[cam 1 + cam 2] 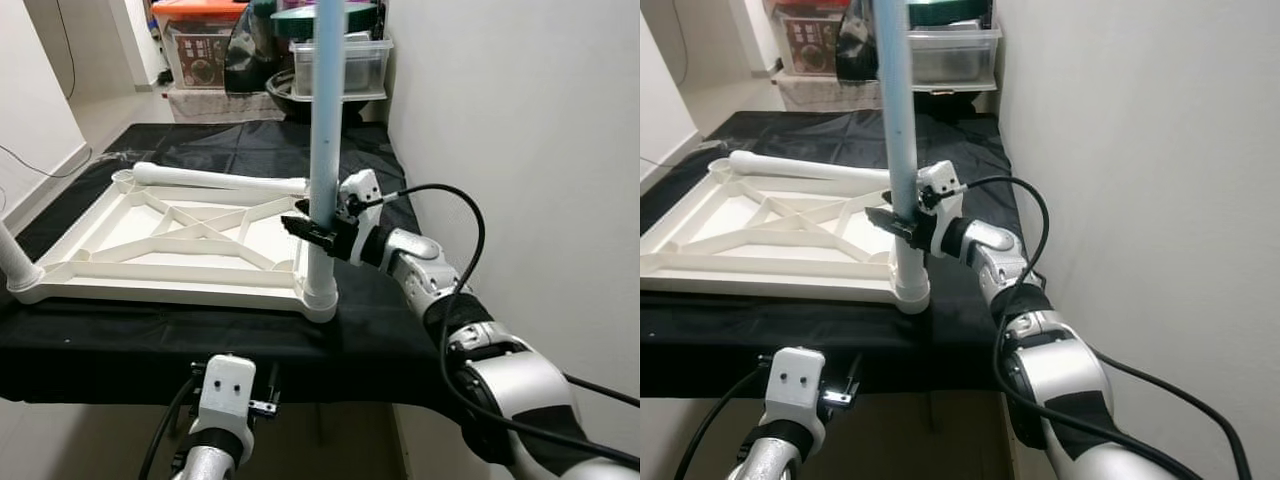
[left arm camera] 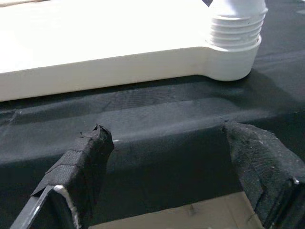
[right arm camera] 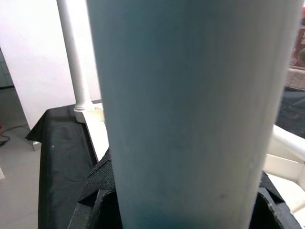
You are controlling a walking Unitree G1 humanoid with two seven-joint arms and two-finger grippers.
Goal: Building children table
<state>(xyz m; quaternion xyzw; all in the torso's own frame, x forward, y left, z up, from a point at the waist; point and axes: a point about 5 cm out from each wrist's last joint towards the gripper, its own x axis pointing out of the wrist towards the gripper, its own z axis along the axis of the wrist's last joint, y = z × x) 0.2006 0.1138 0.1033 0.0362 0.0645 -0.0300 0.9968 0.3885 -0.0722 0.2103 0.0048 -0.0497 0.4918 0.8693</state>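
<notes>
A white children's table top [image 1: 180, 240] lies upside down on a black-covered bench [image 1: 120, 340]. A pale blue leg [image 1: 326, 120] stands upright in the threaded socket [image 1: 320, 296] at the near right corner. My right gripper [image 1: 316, 232] is shut on that leg a little above the socket; the leg [image 3: 190, 114] stands right in front of the right wrist camera. Another white leg [image 1: 215, 180] lies along the far edge of the top. A third leg [image 1: 18, 262] stands at the near left corner. My left gripper [image 2: 167, 176] hangs open at the bench's front edge, holding nothing.
A white wall [image 1: 520, 130] runs close along the right side of the bench. Plastic storage boxes [image 1: 340, 65] and an orange-lidded bin [image 1: 200, 40] are stacked behind the far end. A black cable [image 1: 470, 230] loops off my right forearm. Tiled floor lies to the left.
</notes>
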